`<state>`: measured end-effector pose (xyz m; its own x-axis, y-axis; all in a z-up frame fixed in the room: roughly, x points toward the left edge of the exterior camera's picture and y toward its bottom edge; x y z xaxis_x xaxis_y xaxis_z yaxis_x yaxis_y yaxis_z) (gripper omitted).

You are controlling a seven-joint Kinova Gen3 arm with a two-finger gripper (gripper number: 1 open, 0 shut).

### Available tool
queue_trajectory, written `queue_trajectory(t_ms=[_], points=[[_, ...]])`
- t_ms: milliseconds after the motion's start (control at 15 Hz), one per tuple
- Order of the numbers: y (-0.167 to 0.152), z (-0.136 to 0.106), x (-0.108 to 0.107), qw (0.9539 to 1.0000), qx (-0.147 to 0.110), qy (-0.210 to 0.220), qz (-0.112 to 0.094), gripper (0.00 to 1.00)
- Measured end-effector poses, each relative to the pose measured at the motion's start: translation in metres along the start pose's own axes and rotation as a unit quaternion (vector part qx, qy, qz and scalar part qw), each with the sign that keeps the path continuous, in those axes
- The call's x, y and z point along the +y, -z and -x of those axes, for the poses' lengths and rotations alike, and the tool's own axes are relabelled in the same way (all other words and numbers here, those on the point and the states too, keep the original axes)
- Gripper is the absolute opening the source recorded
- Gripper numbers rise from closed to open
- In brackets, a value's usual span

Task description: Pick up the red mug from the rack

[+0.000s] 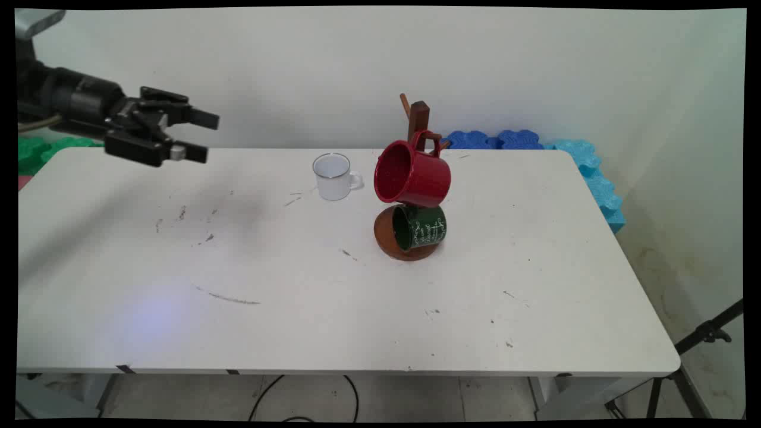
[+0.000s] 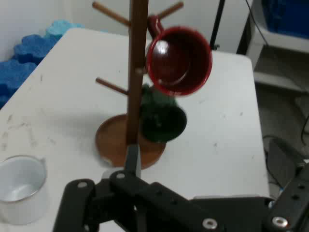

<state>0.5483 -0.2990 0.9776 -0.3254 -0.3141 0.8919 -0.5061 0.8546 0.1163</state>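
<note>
The gripper point(image 1: 202, 138) hung high over the counter's point(image 1: 333, 309) far left corner, its jaws apart and holding nothing — a clear gap showed between the two black fingers in the main view. It touched no object; the nearest thing was the small white mug point(image 1: 333, 177), and even that stood well apart from it, upright on the counter near the back edge with its handle turned toward the rack.

The wooden mug tree point(image 1: 418, 119) stood right of the white mug on its round brown base point(image 1: 386, 238), which kept the slim post upright under load. Two mugs hung from it by their handles: the red mug point(image 1: 411, 174) on an upper peg and the green mug point(image 1: 421, 227) on a lower one, just beneath and close to the base. Each tipped sideways with its mouth facing the camera, as a mug hooked by its handle would settle — likely from its own weight.

The hand view looked along the gripper toward the tree point(image 2: 137, 72), so the hand seemed aimed at it. Several pegs there were bare. The white mug point(image 2: 21, 188) sat at the lower left of that view. Blue foam blocks point(image 1: 571, 160) lay behind the counter's far right corner.
</note>
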Motion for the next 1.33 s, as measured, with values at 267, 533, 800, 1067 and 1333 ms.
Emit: queue_trajectory(t_ms=[267, 533, 800, 1067, 1333], points=[[-0.033, -0.026, 0.029, 0.9990, 0.005, 0.044, -0.010, 1.00], [-0.073, -0.049, 0.061, 0.9959, 0.009, 0.088, -0.016, 1.00], [-0.113, -0.067, 0.083, 0.9931, 0.010, 0.114, -0.025, 1.00], [-0.148, -0.075, 0.091, 0.9907, 0.005, 0.130, -0.040, 1.00], [-0.189, -0.077, 0.091, 0.9877, -0.011, 0.143, -0.061, 1.00]])
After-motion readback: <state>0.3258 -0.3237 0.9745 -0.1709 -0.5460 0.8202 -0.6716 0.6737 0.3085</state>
